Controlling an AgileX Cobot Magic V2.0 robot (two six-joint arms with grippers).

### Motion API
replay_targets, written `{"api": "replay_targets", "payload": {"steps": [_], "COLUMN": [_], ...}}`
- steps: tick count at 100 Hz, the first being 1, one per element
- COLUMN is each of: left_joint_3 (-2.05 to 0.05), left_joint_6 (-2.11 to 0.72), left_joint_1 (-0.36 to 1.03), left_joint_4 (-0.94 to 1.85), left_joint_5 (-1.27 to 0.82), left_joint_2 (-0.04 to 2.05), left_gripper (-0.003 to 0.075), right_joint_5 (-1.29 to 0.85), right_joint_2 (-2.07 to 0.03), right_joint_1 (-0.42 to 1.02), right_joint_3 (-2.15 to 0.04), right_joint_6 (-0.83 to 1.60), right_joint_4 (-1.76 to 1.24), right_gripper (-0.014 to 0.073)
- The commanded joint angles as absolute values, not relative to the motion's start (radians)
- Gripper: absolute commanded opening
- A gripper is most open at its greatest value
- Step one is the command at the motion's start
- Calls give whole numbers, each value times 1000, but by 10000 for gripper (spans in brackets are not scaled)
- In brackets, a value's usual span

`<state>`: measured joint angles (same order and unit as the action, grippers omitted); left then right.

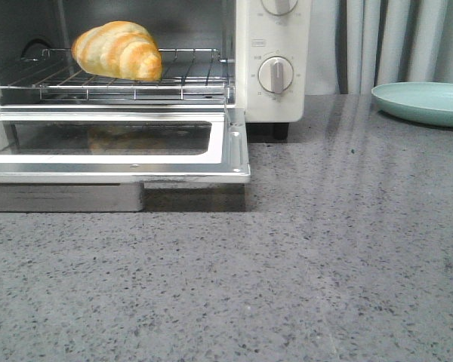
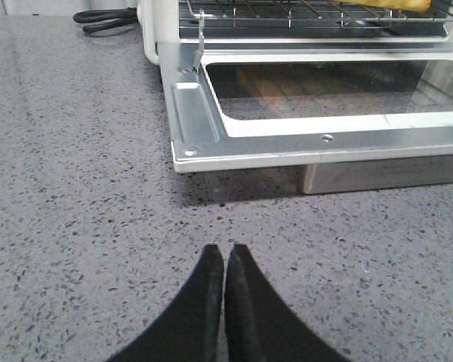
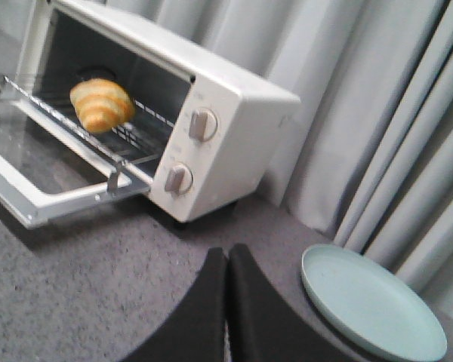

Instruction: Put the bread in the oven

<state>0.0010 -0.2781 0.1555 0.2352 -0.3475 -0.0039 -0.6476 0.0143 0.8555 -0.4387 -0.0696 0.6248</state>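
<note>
Grey speckled stone table [image 1: 302,286], pale grey pleated curtains [image 3: 377,113] behind, soft glare on tabletop, w/ even light

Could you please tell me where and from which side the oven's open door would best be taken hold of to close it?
Judging by its pose, grip the door at its free front edge, coming from the front and slightly below. It lies flat, hinged at the oven, so that edge overhangs the countertop. Keep to the metal frame, not the glass. The bread sits on the rack, clear of the door.

Soft, even light; my bench [image 1: 347,249] shows pale glare streaks (faint ones), the right wrist view looks slightly blurred.
</note>
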Motion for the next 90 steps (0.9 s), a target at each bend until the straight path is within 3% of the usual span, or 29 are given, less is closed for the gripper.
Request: {"api": "replay_targets", "payload": {"steps": [1,17,72,90], "left_joint_3": [24,24,24,24], "left_joint_6": [-269,-269,-269,-269], "left_joint_1": [154,154,154,154], "left_joint_4": [244,244,244,244], "left_joint_5": [-299,-299,-299,-299], "left_joint_2": [-33,-33,-33,-33], "left_gripper": [-21,-21,-21,-21], "right_joint_5": [-640,-615,-583,-468], "right_joint_2": [7,-24,-54,-54], "right_joint_1": [853,853,851,756], "right_joint_3": [-433,-366,-267,-267], "right_joint_6": [-71,-165,-220,-220], "right_joint_4": [703,862,847,745], "right_gripper": [-69,-69,-69,-69]}}
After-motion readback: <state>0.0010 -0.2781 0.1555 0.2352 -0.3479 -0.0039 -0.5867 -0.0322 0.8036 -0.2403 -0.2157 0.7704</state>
